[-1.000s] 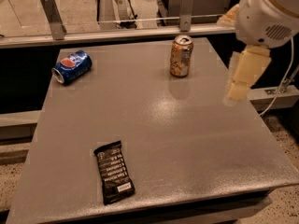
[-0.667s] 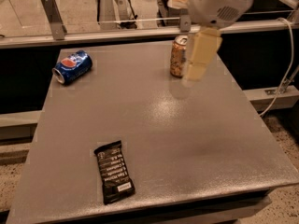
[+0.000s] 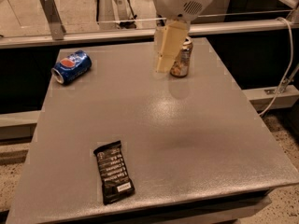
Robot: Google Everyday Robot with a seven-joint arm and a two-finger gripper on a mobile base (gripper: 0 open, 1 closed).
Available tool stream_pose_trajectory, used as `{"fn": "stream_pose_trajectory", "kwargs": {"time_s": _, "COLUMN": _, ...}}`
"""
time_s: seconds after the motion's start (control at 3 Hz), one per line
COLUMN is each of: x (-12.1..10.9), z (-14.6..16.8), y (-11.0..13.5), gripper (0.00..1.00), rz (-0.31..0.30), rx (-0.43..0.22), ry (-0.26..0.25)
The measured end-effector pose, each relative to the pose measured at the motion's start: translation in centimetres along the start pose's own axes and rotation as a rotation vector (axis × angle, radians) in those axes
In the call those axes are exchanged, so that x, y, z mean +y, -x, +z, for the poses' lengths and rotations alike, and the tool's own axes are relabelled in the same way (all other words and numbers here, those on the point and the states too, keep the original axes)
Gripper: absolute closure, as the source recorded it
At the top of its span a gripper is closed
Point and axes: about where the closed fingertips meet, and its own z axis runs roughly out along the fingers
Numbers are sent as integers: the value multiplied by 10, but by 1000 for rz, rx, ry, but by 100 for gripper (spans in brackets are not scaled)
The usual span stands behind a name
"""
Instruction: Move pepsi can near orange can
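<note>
Lying by the far-left edge of the table [image 3: 187, 139], one pepsi can [image 3: 71, 66] sat well apart from one orange can [image 3: 181, 59] at the far edge, partly behind the gripper [image 3: 163, 67] (grip unclear), open room between, one bar [image 3: 114, 172] near the front.

Matt plastic end effector [image 3: 164, 63] above glossy table [image 3: 196, 129].

Pepsi can [image 3: 71, 67]: blue, round red-white-blue logo on side, silver end. Lying on its side at far-left corner of table [image 3: 196, 139], silver end toward left edge.
Orange can [image 3: 183, 59]: mottled orange-gold print, silver top. Upright near far edge, right of centre; left part hidden behind gripper [image 3: 163, 65].
Cans well apart.
Gripper: above table, pointing down, just in front-left of orange can; contact unclear.
</note>
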Motion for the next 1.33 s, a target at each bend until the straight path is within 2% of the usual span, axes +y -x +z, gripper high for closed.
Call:
{"fn": "stream_pose_trajectory", "kwargs": {"time_s": 0.33, "x": -13, "z": 2, "y": 5, "gripper": 0, "rz": -27, "rx": -10, "ry": -7}}
{"fn": "stream_pose_trajectory", "kwargs": {"time_s": 0.67, "x": -49, "z": 46, "y": 27, "gripper": 0, "rz": -103, "rx": -31, "ry": -19}}
{"fn": "stream_pose_trajectory", "kwargs": {"time_s": 1.0, "x": -85, "z": 109, "y": 57, "gripper": 0, "rz": -198, "rx": -3, "ry": -27}}
{"fn": "stream_pose_trajectory", "kwargs": {"time_s": 1.33, "x": -108, "z": 166, "y": 76, "gripper": 0, "rz": -283, "rx": 66, "ry": -20}}
